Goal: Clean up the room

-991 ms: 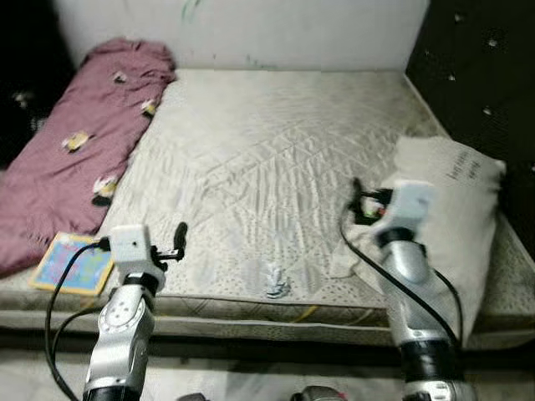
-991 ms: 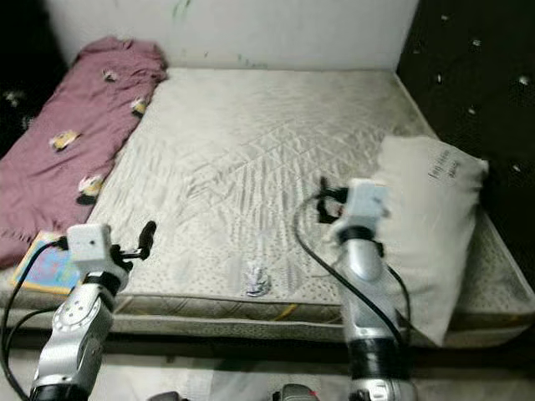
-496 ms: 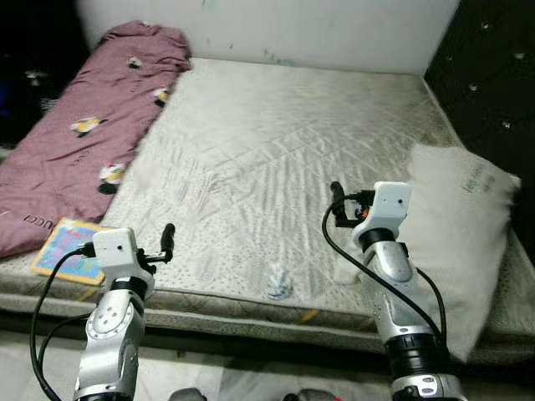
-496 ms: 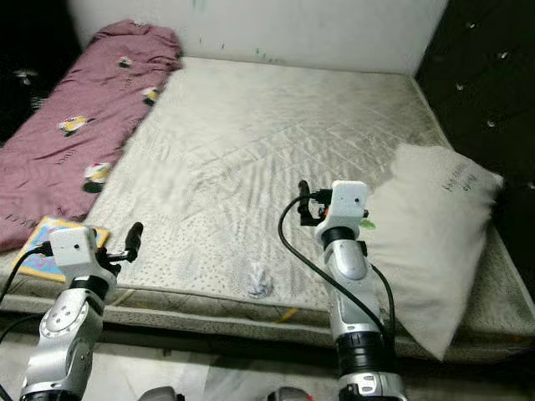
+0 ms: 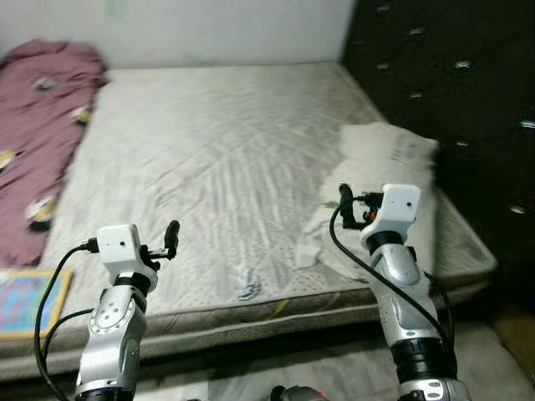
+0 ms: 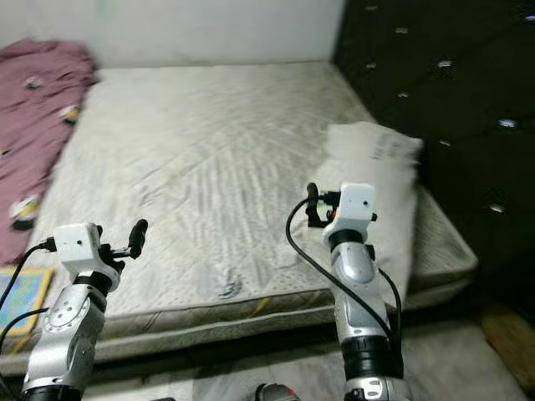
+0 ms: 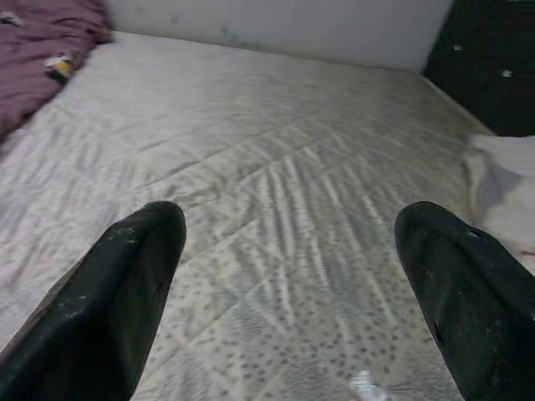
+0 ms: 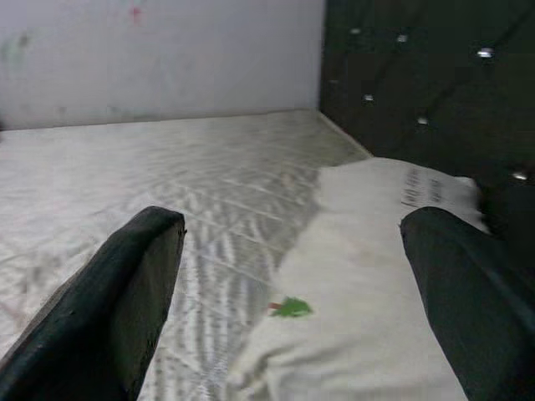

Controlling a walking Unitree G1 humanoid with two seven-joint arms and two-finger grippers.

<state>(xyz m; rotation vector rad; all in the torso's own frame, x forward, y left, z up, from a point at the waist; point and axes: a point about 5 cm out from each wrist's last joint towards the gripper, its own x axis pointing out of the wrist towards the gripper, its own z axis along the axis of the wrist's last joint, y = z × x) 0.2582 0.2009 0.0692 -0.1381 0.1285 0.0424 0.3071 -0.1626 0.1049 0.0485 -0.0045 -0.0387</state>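
Pale quilted fabric covers the bare mattress in the head views, and both pincers are raised over its near edge. The white pillow lies on the mattress just beyond and to the right of the right gripper, against a dark tufted wall. A small crumpled scrap sits ahead and to the right of the left gripper, between the two arms. A maroon blanket stretches far off to the left gripper's left, with a colourful book close on that same side. In the left wrist view the left gripper's fingers stand wide apart and empty, the mattress running ahead between them and the blanket far beyond. In the right wrist view the right gripper's fingers are likewise spread wide, holding nothing; the pillow lies directly ahead between them, a small green mark on it.
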